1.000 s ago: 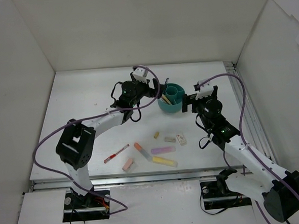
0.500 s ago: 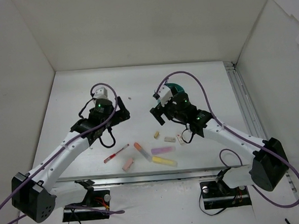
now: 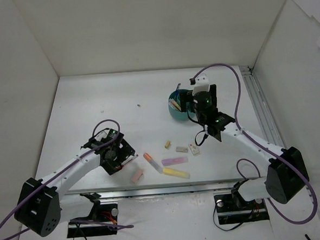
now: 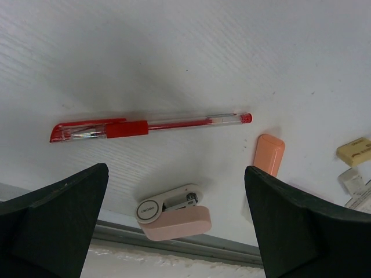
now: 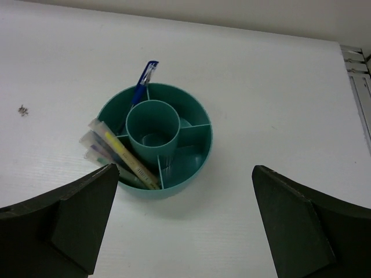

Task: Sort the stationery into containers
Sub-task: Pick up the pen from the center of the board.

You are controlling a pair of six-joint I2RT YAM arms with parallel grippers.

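Arms shifted left: left gripper (image 4: pixel 175 174), spread, over red pen (image 4: pixel 151 124) at 7 o'clock; right gripper (image 5: pixel 184 169), spread, above teal cup (image 5: pixel 204 130); pen pick likely next.

Clear, glossy plastic red pen (image 4: pixel 151 124); smooth teal plastic cup (image 5: pixel 188 156); matt white ribbed table (image 4: pixel 174 46).

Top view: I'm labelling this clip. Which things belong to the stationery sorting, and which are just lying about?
Job: thin red pen; pink-and-white correction tape; orange highlighter; purple highlighter; yellow highlighter; small beige eraser; round teal plastic cup.
Lying about: small dark speck.
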